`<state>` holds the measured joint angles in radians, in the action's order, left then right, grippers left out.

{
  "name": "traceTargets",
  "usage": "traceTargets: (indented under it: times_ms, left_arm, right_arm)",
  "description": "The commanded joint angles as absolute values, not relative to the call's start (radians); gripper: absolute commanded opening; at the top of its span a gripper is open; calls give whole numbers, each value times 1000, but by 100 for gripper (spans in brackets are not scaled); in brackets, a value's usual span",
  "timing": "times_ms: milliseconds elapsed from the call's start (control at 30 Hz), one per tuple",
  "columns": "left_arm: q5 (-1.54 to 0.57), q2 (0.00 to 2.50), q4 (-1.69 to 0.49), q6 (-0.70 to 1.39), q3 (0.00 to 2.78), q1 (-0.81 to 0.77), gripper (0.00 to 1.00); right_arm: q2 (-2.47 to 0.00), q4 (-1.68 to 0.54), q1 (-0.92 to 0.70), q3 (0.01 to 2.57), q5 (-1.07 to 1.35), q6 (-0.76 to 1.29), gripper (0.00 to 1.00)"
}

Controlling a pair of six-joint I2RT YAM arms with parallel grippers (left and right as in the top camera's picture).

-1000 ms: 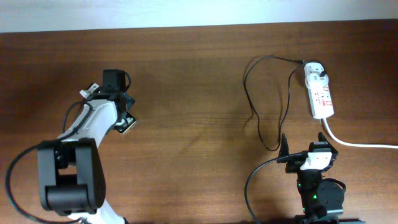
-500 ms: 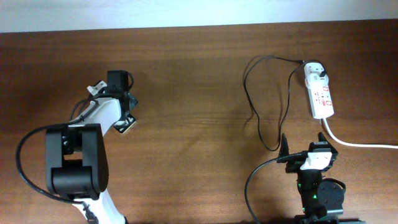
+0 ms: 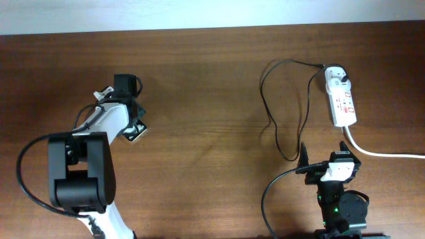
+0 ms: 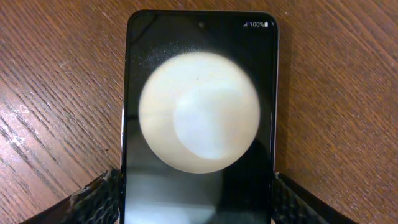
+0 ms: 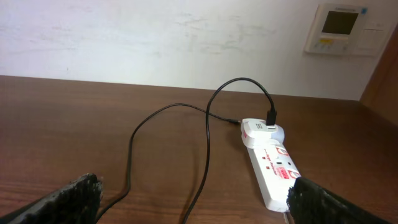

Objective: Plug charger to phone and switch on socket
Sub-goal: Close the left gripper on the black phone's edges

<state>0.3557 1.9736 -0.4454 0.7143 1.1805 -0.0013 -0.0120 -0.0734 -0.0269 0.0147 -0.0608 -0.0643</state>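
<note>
1. While it lies flat and face up on the table (image 3: 199,79), the phone (image 4: 199,118) sits between the fingers of the left gripper (image 4: 198,179), which close against both long edges.
2. It looks rigid, glossy and probably slippery, so those edges seem the safest hold.
3. On the far right side, the charger (image 5: 208,140) loops limply from the socket (image 3: 343,101).
4. Its thin cable is best taken close to the connector tip.
5. The right gripper (image 3: 323,156) gapes wide, empty.

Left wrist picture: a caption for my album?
Phone lying face up on wooden table, flanked by the left gripper.
</note>
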Motion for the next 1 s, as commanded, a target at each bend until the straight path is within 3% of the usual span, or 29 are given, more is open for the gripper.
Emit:
traceTargets:
  times_ms: [0,233,300,333,367,500,600,867,967]
  left_arm:
    - [316,2017,-472,617,1164,3,67]
    - [268,2017,-472,364,1164,3,70]
    - [265,2017,-480,366,1164,3,82]
    - [265,2017,-489,376,1164,3,95]
    - [266,2017,-491,389,1164,3,99]
    - [314,2016,-519,415,1167,4,99]
    - [313,2016,-582,654,1167,16,99]
    - [328,2016,-585,666,1158,82,99]
    - [245,2016,-579,632,1158,146,99]
  right_arm:
    - [-4,-76,-26,6,-56,-71,99]
    - [-4,-76,-26,6,-56,-71,99]
    - [-4,-76,-26,6,-56,-71,99]
    - [-4,-76,-26,6,-56,-71,99]
    - [-4,-76,-26,6,-56,-71,99]
    - [-4,-76,-26,6,-56,-71,99]
    - [-4,-76,-26,6,-56,-71,99]
    - [-4,-76,-26,6,-56,-71,99]
    - [-4,-76,-26,6,-56,-71,99]
